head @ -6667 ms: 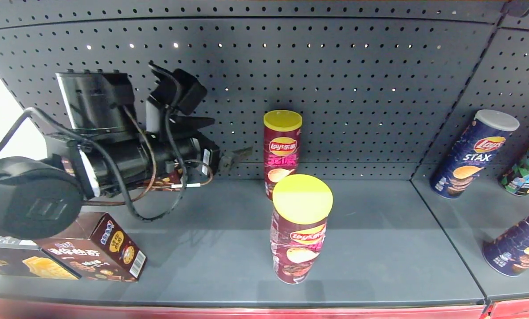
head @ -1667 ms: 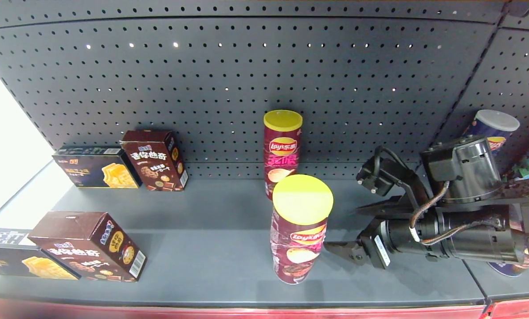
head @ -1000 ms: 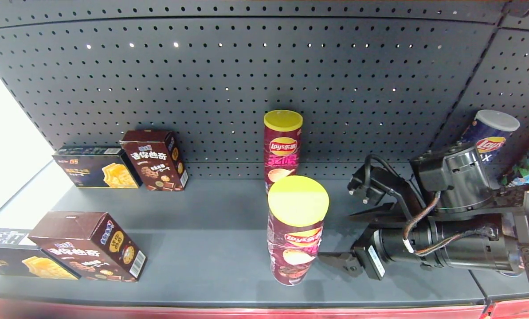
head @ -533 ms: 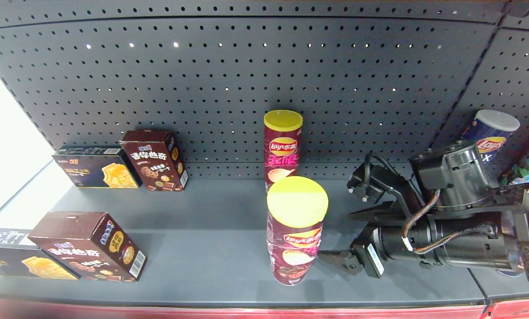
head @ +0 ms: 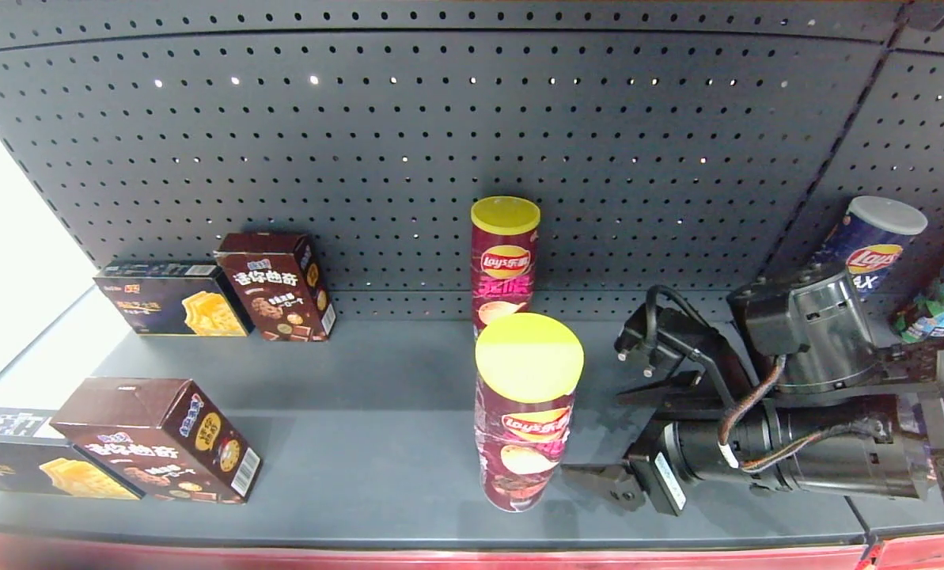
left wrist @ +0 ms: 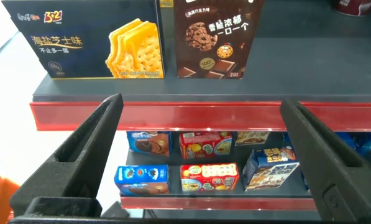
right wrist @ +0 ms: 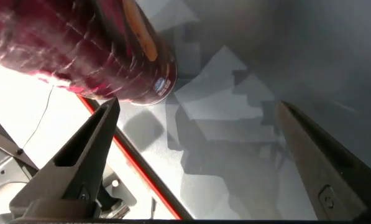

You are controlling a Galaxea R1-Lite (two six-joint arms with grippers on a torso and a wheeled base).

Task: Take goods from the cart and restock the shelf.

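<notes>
We judge the restocking partly done. The front can [head: 527,427] stands upright near the shelf's [head: 361,443] red front edge, and a second can [head: 505,253] stands straight behind it against the back panel [head: 440,142]. Four boxes sit well to the left of the front can: two [head: 226,289] back by the panel and two [head: 123,447] forward near the edge.

The right gripper [head: 598,435] lies level just right of the front can, its jaws spread wide and holding nothing. One fingertip is close beside the can's base, and we cannot tell whether it touches. The left gripper [left wrist: 202,102] hangs in front of the shelf edge, far left of the front can, facing the two forward boxes, and it is also wide apart and empty. With both grippers empty, we think another load still has to be fetched, since bare shelf remains on either side of the front can.

The front can [right wrist: 92,50] is a tall cylinder in a glossy dark-red wrap that looks faintly crinkled up close, capped by a flat round yellow lid, probably plastic. The boxes are printed cardboard — sharp-cornered and smooth. The shelf is matte grey metal, and the panel is the same grey, punched with rows of small holes.
</notes>
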